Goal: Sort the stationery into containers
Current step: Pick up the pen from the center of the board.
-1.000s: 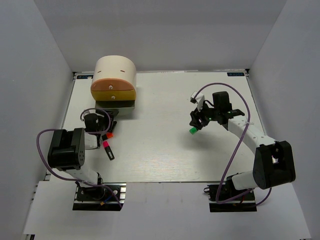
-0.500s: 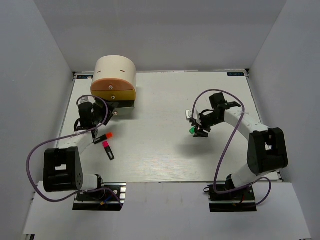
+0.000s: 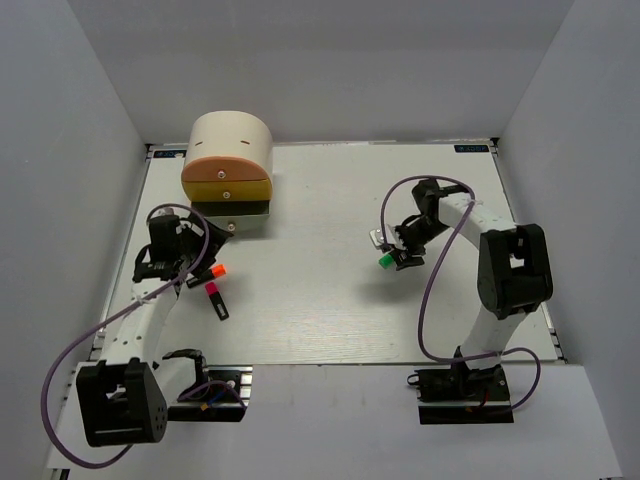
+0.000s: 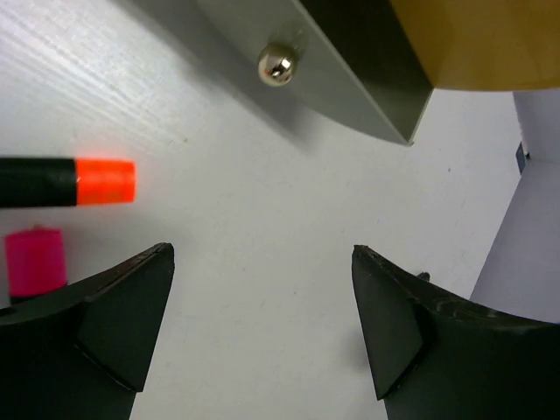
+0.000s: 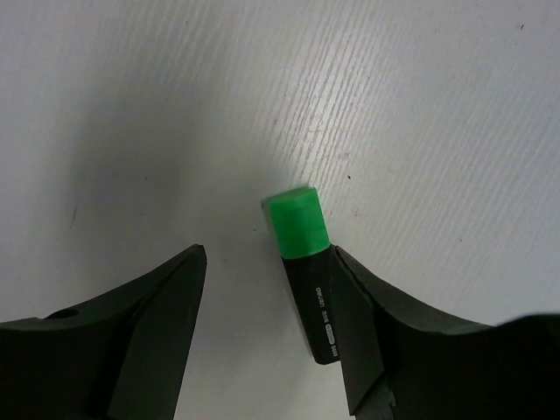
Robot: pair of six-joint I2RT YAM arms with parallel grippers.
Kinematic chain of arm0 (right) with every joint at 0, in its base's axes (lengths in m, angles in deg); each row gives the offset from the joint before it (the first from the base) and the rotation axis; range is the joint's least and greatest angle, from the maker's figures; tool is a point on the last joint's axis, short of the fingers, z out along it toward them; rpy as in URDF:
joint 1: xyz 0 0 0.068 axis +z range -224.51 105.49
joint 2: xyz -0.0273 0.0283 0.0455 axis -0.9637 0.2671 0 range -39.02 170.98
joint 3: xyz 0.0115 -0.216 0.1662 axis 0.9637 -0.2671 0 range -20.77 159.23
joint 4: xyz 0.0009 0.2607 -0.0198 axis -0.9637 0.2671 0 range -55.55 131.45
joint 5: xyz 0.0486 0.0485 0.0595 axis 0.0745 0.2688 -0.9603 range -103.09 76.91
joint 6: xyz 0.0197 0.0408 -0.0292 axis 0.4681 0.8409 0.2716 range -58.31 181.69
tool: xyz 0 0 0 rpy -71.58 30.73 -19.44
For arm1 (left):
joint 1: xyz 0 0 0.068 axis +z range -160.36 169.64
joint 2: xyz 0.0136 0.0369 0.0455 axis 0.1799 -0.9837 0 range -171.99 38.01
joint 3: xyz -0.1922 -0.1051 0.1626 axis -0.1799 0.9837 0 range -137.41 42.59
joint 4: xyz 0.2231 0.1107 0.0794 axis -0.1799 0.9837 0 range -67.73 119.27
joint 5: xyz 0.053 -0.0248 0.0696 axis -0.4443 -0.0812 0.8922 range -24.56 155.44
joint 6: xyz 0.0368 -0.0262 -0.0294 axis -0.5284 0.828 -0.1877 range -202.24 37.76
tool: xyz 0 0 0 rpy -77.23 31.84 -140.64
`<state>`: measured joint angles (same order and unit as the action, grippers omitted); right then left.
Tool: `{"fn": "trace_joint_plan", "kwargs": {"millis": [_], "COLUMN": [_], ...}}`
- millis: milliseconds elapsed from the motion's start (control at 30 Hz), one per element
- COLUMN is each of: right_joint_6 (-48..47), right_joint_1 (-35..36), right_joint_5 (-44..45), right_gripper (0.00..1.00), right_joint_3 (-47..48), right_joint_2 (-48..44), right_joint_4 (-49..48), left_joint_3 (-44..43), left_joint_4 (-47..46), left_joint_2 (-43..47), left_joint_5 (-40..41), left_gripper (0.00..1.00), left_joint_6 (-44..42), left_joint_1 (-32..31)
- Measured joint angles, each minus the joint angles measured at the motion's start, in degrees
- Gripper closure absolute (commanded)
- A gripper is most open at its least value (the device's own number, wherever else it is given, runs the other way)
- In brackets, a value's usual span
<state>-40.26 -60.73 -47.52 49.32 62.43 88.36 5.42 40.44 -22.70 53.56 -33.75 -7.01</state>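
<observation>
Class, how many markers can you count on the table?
3: orange-capped marker and pink-capped marker together at left; green-capped marker at right. Others may be hidden.

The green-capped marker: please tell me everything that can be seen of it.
The green-capped marker has a black, plastic-looking barrel with small white print and a bright green cap, which is on. It lies flat on the white table, between the right arm's open fingers, close against one of them. Whether it touches that finger is unclear.
</observation>
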Motion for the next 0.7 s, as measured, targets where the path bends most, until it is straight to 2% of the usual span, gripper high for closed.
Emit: {"fn": "trace_joint_plan", "kwargs": {"millis": [267,467,533,567,600,700], "right_joint_6": [-0.2,2.3,2.8,3.0,3.1,3.8], "right_joint_1": [0.2,0.2,0.2,0.2,0.2,0.5], "right_joint_5": [4.8,9.1,9.9,10.3,10.7,11.5], "right_gripper": [0.36,0.38,0.44,0.53,0.53,0.75], "right_joint_3": [1.9,2.3,2.8,3.1,3.3,4.5], "right_joint_2": [3.6,6.5,7.6,7.8,7.8,8.9], "right_joint_4": [-2.5,-7.3,-7.7,-7.8,-8.0,-7.5], "left_joint_3": [1.4,1.4,1.5,1.6,1.7,2.0], "left_joint_4": [9.4,13.4,14.4,14.8,15.1,16.4], "left_joint_2": [8.0,9.9,10.3,10.6,11.0,12.4], "left_joint_5": [1.6,2.4,2.5,2.5,2.5,2.5], "left_gripper": [0.07,0.06,0.06,0.06,0.05,0.04], "left_joint_6": [0.4,0.4,0.4,0.5,0.6,0.8], "left_joint_1": [0.0,0.1,0.1,0.1,0.1,0.1]}}
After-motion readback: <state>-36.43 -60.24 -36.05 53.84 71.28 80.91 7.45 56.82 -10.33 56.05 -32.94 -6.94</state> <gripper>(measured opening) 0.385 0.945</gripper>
